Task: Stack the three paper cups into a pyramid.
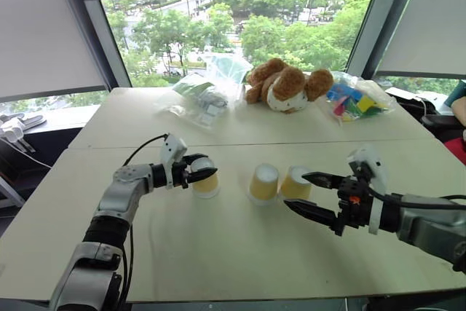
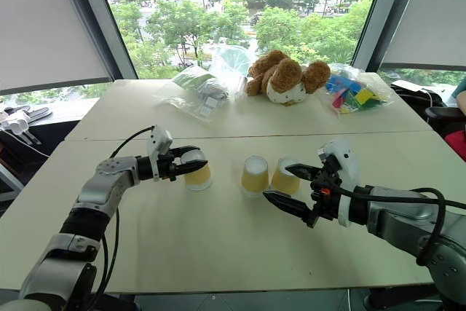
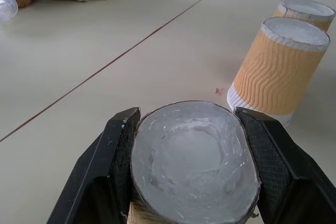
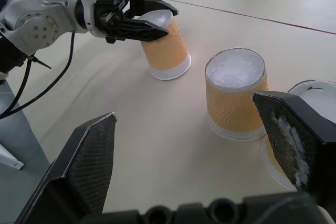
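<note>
Cups stand upside down near the table's (image 1: 218,253) middle seam, white bases up — ready for stacking. Our left gripper (image 1: 206,173) has clamped onto the lone ribbed paper cup (image 1: 205,182), its upturned base still round. Our right gripper (image 1: 314,193) gapes beside the cup pair (image 1: 279,183), which stand touching.

Three yellow-orange paper cups (image 1: 263,183) with wavy ribbing and white bases; black left gripper (image 1: 202,175) fingers; brown-and-white plush toy (image 1: 286,85).
</note>
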Controlling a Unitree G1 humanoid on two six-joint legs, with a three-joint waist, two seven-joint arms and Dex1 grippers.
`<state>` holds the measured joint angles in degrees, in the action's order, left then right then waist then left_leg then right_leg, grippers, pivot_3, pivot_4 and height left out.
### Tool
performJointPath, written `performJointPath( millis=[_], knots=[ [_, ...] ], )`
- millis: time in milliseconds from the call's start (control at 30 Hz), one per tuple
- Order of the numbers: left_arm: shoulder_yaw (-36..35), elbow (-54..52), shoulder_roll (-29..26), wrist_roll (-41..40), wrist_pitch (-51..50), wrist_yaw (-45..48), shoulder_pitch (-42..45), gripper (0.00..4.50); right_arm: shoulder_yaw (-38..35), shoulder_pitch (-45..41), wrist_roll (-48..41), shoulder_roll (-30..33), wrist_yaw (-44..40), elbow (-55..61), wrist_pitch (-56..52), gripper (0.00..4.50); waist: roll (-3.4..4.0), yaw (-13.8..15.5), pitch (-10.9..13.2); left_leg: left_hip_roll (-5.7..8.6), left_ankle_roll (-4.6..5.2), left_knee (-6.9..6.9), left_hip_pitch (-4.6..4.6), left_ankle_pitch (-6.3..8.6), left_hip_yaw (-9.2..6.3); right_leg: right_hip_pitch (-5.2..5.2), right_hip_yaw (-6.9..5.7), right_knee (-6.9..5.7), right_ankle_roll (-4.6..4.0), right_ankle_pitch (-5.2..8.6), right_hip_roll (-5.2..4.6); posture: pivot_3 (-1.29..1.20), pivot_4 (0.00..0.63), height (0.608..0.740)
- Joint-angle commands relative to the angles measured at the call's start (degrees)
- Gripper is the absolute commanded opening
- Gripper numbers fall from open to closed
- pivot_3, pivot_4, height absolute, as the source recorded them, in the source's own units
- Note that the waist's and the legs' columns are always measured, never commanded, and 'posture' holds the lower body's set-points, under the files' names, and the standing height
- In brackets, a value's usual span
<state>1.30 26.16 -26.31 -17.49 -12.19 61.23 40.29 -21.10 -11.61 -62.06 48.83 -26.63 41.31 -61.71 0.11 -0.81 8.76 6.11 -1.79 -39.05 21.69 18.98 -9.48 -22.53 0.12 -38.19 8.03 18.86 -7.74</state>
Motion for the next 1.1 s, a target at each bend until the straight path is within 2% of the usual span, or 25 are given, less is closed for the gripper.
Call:
performJointPath(
  millis=[33,133,200,267,400,567,767,1100],
  knots=[
    [-2.1,0.91,-3.3,-1.56,-1.11,3.97,6.38,2.29,-1.29,0.17,0.18,1.3,-0.48,-0.38,1.94,4.5,-0.01,0.05,0.01,0.0,0.0,0.0,0.02,0.0,0.0,-0.02,-0.01,0.0,0.0,0.0,0.0,0.0,0.15,0.74],
    [-2.24,6.93,-5.5,-1.52,-1.56,8.76,14.54,2.29,-2.08,0.67,0.58,2.17,-1.32,-1.48,2.73,4.5,-0.17,0.13,0.09,0.01,0.0,-0.14,0.23,0.0,-0.11,-0.09,-0.16,0.0,0.0,0.0,0.01,0.0,0.15,0.74],
    [-1.75,13.73,-4.51,-0.25,1.22,10.24,21.08,2.29,-2.26,0.72,0.91,2.46,-1.6,-2.41,3.47,4.5,-0.19,0.24,0.07,0.02,0.0,-0.15,0.33,0.0,-0.14,-0.11,-0.19,-0.04,0.05,-0.03,0.01,0.0,0.15,0.74],
    [-1.46,20.87,-2.16,0.87,4.21,11.11,27.6,2.29,-2.58,0.9,1.72,2.74,-1.85,-3.3,4.36,4.5,-0.19,0.33,0.06,0.09,0.01,-0.15,0.37,0.0,-0.17,-0.1,-0.24,-0.01,0.07,-0.03,-0.02,0.0,0.15,0.74],
    [-1.36,28.54,4.38,1.13,7.04,13.87,34.42,2.29,-4.76,2.21,3.35,3.16,-1.37,-4.03,5.57,4.5,-0.21,0.17,0.06,0.13,0.06,-0.18,0.42,0.03,-0.16,-0.08,-0.29,-0.01,0.08,-0.04,-0.04,0.0,0.15,0.74],
    [-2.03,33.53,11.56,0.87,7.81,16.26,38.06,2.29,-13.61,7.42,3.38,5.65,-2.27,-3.29,4.7,4.5,-0.22,-0.27,0.07,0.09,0.07,-0.21,0.58,0.04,-0.1,-0.23,-0.29,-0.04,0.09,-0.04,-0.01,0.0,0.15,0.74],
    [-2.99,37.16,16.68,0.79,9.37,17.45,41.0,2.29,-22.26,13.54,-1.07,6.7,-2.31,-0.4,2.04,4.5,-0.22,-0.01,0.07,0.05,0.08,-0.25,0.59,0.03,0.06,-0.26,-0.29,-0.15,0.09,-0.04,0.02,0.0,0.15,0.74],
    [-1.62,40.48,22.24,4.53,12.25,20.08,42.46,2.29,-25.12,21.17,-4.4,4.88,0.17,3.49,2.73,4.5,-0.24,0.08,0.08,0.08,0.08,-0.33,0.59,0.04,0.08,-0.22,-0.29,-0.17,0.09,-0.05,0.02,0.0,0.15,0.74]
  ],
)
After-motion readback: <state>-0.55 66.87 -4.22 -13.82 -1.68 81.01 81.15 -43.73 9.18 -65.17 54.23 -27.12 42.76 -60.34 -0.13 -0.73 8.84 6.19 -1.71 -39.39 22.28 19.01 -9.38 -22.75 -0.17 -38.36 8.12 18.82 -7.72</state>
